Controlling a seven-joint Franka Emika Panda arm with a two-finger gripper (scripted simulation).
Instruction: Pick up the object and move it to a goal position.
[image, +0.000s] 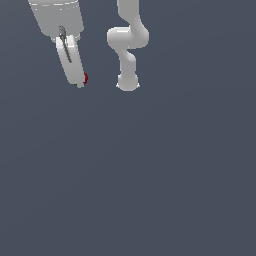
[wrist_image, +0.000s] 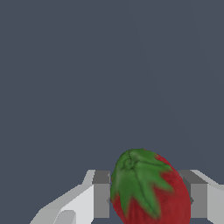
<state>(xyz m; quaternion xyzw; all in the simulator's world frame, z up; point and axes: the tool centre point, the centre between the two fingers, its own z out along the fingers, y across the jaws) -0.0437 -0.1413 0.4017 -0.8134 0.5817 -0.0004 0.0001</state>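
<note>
The object is a small red strawberry with a green leafy cap. In the wrist view the strawberry (wrist_image: 151, 192) sits between the two grey finger pads (wrist_image: 101, 199) of my white gripper (wrist_image: 148, 199), which is shut on it. In the exterior view the gripper (image: 80, 82) hangs at the upper left, seen from the side, with only a red edge of the strawberry (image: 85, 78) and a speck of green showing at its tip. The strawberry appears lifted off the grey floor.
The arm's white base and lower links (image: 128, 50) stand to the exterior view's right of the gripper. A plain dark grey floor (image: 150, 175) fills everything else in both views. No goal marker shows.
</note>
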